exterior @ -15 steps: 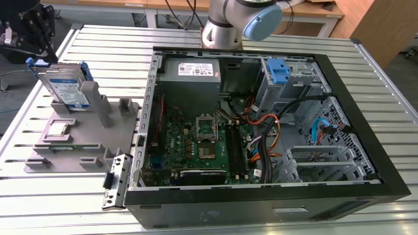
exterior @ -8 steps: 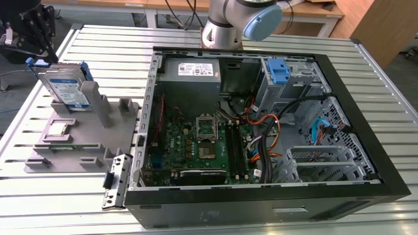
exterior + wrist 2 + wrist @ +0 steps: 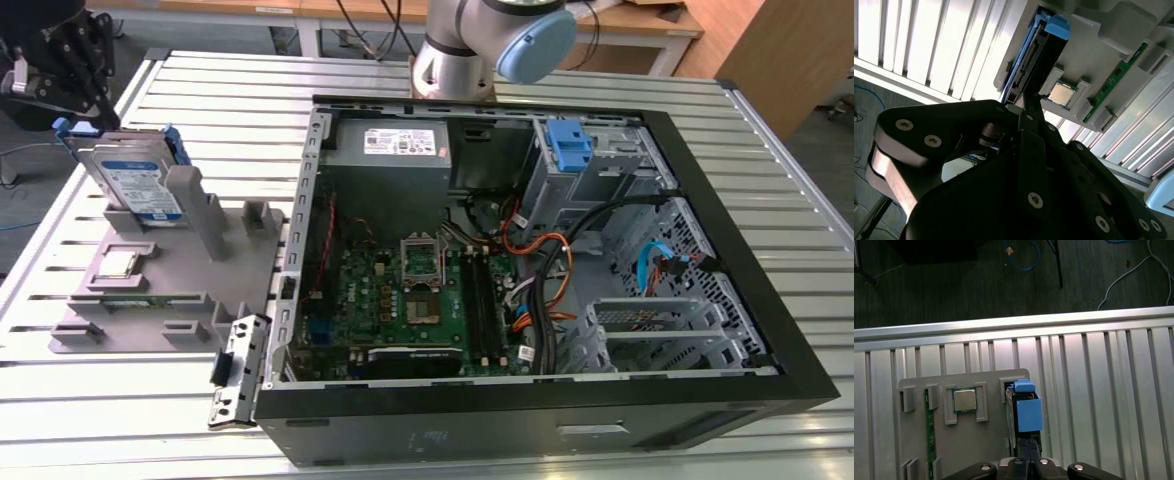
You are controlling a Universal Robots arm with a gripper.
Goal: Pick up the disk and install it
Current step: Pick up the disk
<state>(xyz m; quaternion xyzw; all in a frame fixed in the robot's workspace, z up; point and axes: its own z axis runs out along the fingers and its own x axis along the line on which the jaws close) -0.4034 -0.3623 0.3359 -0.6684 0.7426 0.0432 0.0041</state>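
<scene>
Exterior view: the claw (image 3: 78, 120) hangs right at the top edge of the disk (image 3: 134, 180), which stands upright directly beneath it, its lower edge seemingly seated in a slot of the grey holder (image 3: 160, 285) on the desk (image 3: 134, 410). In both wrist views the claw's tip meets the disk's blue-railed edge, but I cannot tell whether it is clamped on it or merely touching. The open case (image 3: 534, 420) lies well apart from the claw, and its drive bay (image 3: 607, 160) looks unfilled. By my reading the task is at its start: the pick-up is at most just begun, and lifting, carrying and installing all remain.
</scene>
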